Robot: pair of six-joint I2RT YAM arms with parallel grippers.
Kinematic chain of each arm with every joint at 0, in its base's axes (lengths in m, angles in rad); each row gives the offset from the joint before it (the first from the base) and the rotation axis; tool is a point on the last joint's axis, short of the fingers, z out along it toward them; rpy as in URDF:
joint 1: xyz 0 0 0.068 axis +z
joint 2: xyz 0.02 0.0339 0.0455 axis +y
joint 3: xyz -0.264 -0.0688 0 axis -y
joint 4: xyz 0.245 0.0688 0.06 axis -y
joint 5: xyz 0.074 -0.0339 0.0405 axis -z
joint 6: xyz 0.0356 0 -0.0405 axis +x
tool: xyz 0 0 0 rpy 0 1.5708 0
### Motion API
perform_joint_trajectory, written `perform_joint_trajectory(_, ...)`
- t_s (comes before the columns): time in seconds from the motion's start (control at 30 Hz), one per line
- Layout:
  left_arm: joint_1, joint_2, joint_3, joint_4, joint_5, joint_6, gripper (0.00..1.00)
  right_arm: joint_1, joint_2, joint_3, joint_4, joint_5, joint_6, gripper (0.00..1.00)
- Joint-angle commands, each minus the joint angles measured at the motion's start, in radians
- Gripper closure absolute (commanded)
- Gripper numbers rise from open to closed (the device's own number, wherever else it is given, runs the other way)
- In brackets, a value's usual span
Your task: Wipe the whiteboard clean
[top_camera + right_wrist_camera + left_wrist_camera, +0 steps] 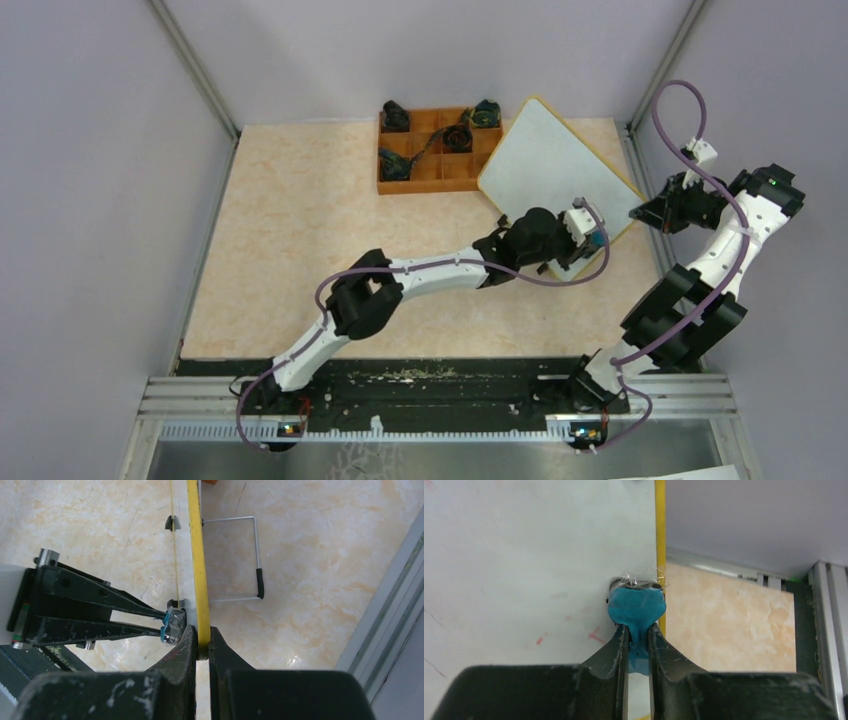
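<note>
Whiteboard: you find it at the far right of the table, just beside the orange tray.
Right gripper: clamped on its yellow frame.
Left gripper: pinching a blue pad against the board.
Red marks: faint, unreadable.

White whiteboard, yellow frame, faint red marks; blue pad; orange tray.

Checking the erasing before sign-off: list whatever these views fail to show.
- Top view: near corner of the white, yellow-framed rectangular whiteboard, behind the left end effector.
- Left wrist: board cut off left and top; fingers cover its bottom.
- Right wrist: board edge-on in the right end effector; face unseen.
- Top view: dark items in the orange compartment tray, too small.
</note>
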Motion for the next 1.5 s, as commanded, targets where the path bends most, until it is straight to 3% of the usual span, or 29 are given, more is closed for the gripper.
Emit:
perform_joint_trajectory(0.0,-0.003,-0.031,-0.145,-0.025,-0.031,0.002,1.0,0.05,0.022,-0.053,-0.134,0.172,-0.084,1.0)
perform_joint_trajectory(0.13,-0.002,-0.073,-0.264,0.014,-0.061,0.016,1.0,0.05,0.022,-0.051,-0.134,0.172,-0.083,1.0)
perform_joint_trajectory(0.33,-0.002,-0.1,-0.257,0.015,-0.105,0.051,1.0,0.051,0.023,-0.055,-0.134,0.17,-0.083,1.0)
perform_joint_trajectory(0.6,0.002,-0.132,-0.122,-0.016,-0.175,0.119,1.0,0.05,0.018,-0.052,-0.134,0.176,-0.084,1.0)
perform_joint_trajectory(0.97,0.043,0.015,0.127,-0.118,-0.175,0.13,1.0,0.05,0.015,-0.051,-0.135,0.175,-0.079,1.0)
perform_joint_trajectory(1.27,0.033,0.013,0.037,-0.086,-0.102,0.046,1.0,0.05,0.019,-0.051,-0.135,0.175,-0.08,1.0)
perform_joint_trajectory(1.47,-0.006,-0.054,-0.128,-0.011,-0.083,0.009,1.0,0.05,0.022,-0.055,-0.135,0.172,-0.083,1.0)
